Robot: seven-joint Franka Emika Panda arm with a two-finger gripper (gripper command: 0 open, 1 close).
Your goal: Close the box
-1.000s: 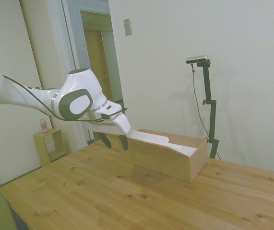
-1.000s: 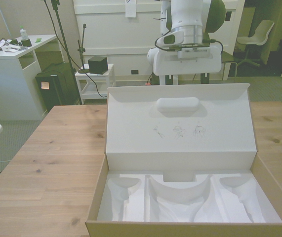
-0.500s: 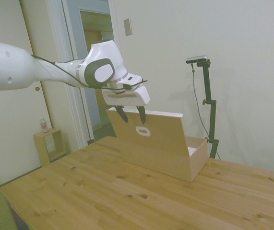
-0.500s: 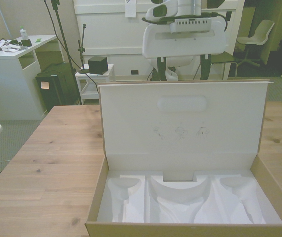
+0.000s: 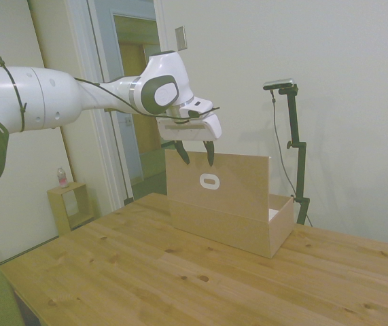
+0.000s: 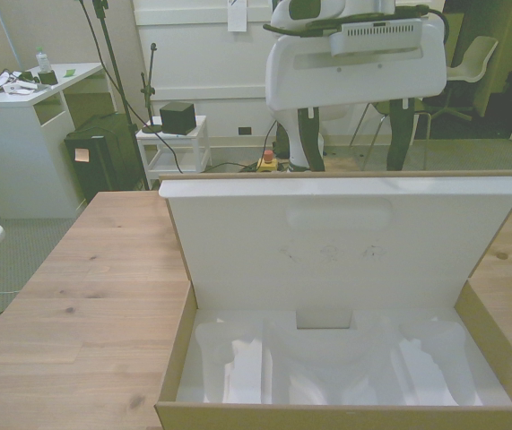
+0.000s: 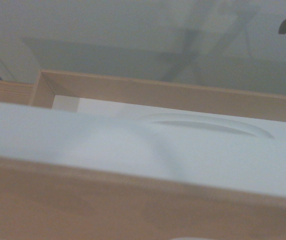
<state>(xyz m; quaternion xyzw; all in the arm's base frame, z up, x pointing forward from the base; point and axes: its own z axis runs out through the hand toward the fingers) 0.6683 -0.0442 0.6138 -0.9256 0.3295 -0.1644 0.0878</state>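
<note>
The box (image 5: 238,221) sits on the wooden table (image 5: 180,278), toward the far side in the side view, with its long side facing that camera; in the front view it fills the near middle of the table, and its near wall runs along the bottom of the picture; its lid (image 5: 217,183) stands almost straight up, hinged along the back edge of the box; the tan outside of the lid faces the side camera, and a small printed white oval ring shows near the lid's middle; the pale inside of the lid (image 6: 341,242) faces the front camera, and some faint small marks sit on it; inside the box is a white shaped tray (image 6: 345,363) with curved hollows; the white arm (image 5: 64,105) reaches in from the left of the side view; the gripper (image 5: 195,155) hangs right at the top edge of the lid, above the oval ring; its two dark fingers (image 5: 181,153) point down with a clear gap between them, so it is open and holds nothing; whether the fingers touch the lid's edge is hard to tell; the wrist view is blurry and shows the lid's tan edge (image 7: 132,200), its pale inside, and the box's far wall (image 7: 183,95) beyond; a small wooden cube shelf (image 5: 70,207) stands on the floor by the door, well apart from the table.
</note>
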